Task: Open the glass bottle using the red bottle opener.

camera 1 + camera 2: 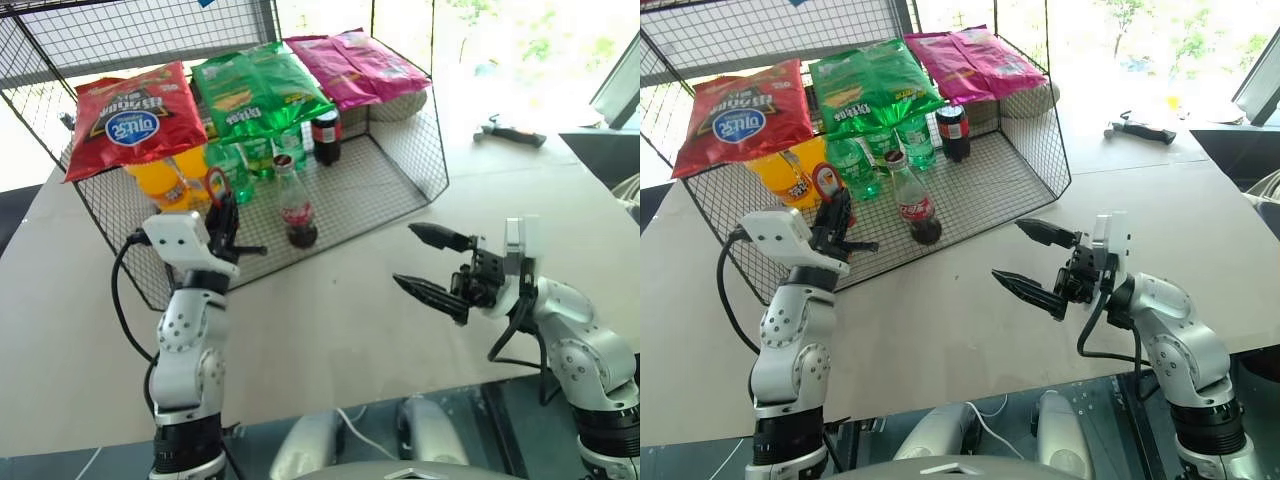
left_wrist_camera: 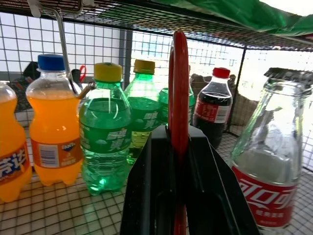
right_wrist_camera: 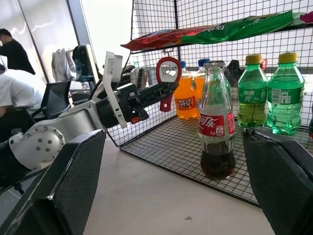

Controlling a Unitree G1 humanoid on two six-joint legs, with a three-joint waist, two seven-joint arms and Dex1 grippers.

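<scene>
Between the right gripper's point(image 3: 176, 181) spread fingers stands the glass bottle point(image 3: 216, 129) on the wire shelf point(image 3: 166, 152). Beyond its left finger, the left gripper point(image 3: 164, 92) clamps the red bottle opener point(image 3: 169, 78).

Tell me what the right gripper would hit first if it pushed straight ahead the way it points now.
Most likely the glass bottle. The open right gripper looks right at it, standing between the fingers' lines at the wire shelf's front edge. The left gripper, shut on the red bottle opener, sits off to one side.
</scene>
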